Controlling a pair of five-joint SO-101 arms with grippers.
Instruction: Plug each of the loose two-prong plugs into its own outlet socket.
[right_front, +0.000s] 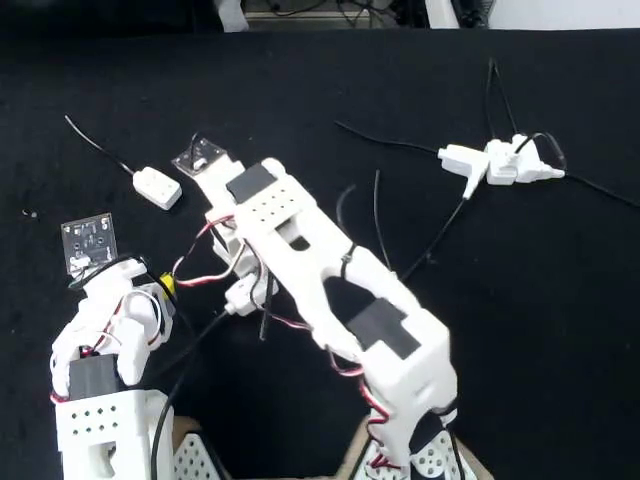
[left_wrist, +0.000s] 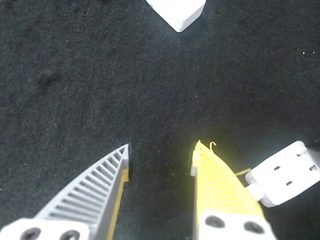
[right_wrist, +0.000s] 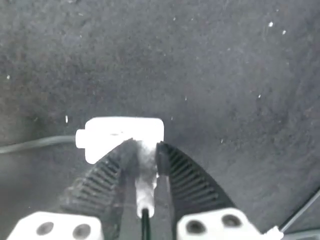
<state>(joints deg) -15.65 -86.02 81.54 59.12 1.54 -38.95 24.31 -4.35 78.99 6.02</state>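
My right gripper (right_wrist: 145, 150) is shut on a narrow white plug (right_wrist: 146, 182) whose black cord runs back between the fingers. The plug's front end meets a white socket block (right_wrist: 122, 134) with its own cord leading off; I cannot tell whether the prongs are inside. My left gripper (left_wrist: 161, 147) is open above bare black cloth, holding nothing. Beside its yellow finger (left_wrist: 220, 185) lies a white socket piece (left_wrist: 285, 175) with slots. A corner of another white block (left_wrist: 175, 12) lies ahead of it. In the high view a white block (right_front: 157, 187) with a thin black cord lies far left.
A joined cluster of white plugs and sockets (right_front: 500, 160) lies at the far right, with black cords (right_front: 430, 245) trailing across the middle. A long white arm (right_front: 330, 280) spans the centre; a shorter arm (right_front: 100, 340) is folded at the near left. Black cloth (right_front: 520, 330) covers the table.
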